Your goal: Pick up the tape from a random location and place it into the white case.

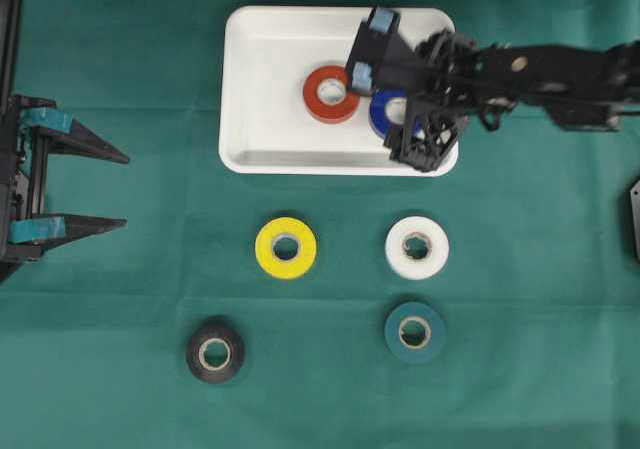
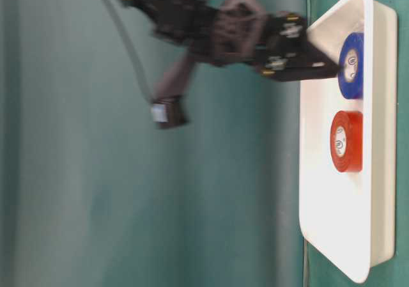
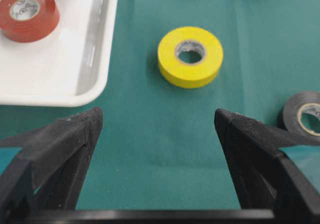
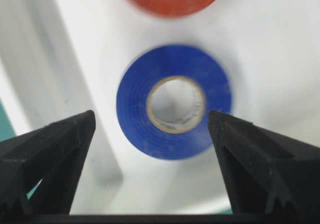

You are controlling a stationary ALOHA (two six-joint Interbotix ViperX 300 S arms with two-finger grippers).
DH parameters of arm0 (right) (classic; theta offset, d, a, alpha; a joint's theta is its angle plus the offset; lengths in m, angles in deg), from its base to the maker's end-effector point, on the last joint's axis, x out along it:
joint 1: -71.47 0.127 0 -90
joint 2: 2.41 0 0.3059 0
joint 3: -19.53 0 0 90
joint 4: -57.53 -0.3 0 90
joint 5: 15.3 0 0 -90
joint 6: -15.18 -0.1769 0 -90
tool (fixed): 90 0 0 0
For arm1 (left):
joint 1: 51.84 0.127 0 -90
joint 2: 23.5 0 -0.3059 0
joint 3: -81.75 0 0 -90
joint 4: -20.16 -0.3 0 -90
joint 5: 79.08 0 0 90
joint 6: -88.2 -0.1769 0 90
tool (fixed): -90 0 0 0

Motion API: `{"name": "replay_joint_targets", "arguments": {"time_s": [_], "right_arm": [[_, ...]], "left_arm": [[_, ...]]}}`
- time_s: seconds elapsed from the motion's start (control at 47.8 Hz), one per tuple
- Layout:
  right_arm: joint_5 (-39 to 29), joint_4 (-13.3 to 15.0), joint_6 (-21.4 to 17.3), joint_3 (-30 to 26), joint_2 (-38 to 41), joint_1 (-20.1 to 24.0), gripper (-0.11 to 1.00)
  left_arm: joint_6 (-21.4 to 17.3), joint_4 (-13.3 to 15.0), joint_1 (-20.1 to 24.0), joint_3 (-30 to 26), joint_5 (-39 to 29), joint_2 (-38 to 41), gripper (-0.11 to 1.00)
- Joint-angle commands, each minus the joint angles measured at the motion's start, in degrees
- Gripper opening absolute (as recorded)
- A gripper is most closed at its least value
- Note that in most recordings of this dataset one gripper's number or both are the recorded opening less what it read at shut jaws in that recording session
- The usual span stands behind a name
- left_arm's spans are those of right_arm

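Black fingers (image 4: 47,154) of the right end effector (image 4: 150,121) stand spread wide above the blue tape (image 4: 173,101), gripping nothing. That roll lies flat inside the white case (image 1: 260,79), near the red tape (image 1: 331,93). On the green table (image 1: 130,299), the left end effector (image 1: 120,189) also gapes empty, yellow tape (image 3: 190,56) ahead of it.

Glossy plastic white case (image 1: 262,64); matt green cloth (image 1: 130,289).

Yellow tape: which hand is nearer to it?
Left. The left hand is beside the yellow tape on the cloth; the right hand is over the case.
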Motion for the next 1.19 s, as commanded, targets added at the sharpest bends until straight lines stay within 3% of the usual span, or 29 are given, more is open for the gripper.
{"name": "replay_joint_targets", "arguments": {"time_s": [0.0, 0.335, 0.69, 0.836, 1.171], "right_arm": [[-1.8, 0.7, -0.2, -2.0, -4.3, 0.0, 0.89], [-8.6, 3.0, -0.2, -4.4, -12.0, 0.0, 0.89], [-7.6, 2.8, -0.4, -4.4, -12.3, 0.9, 0.88], [-7.4, 2.7, -0.7, -4.3, -12.3, 4.0, 0.88], [-7.4, 2.7, -3.3, -4.0, -12.3, 16.0, 0.88]], "left_arm": [[0.1, 0.1, 0.2, -0.7, 0.4, 0.5, 0.97], [0.0, 0.1, 0.2, -0.7, 0.0, 0.5, 0.97], [0.1, 0.1, 0.2, -0.6, -0.1, 0.5, 0.97], [0.2, 0.1, 0.2, -0.7, -0.1, 0.5, 0.97], [0.2, 0.1, 0.2, -0.6, -0.1, 0.5, 0.97]]}}
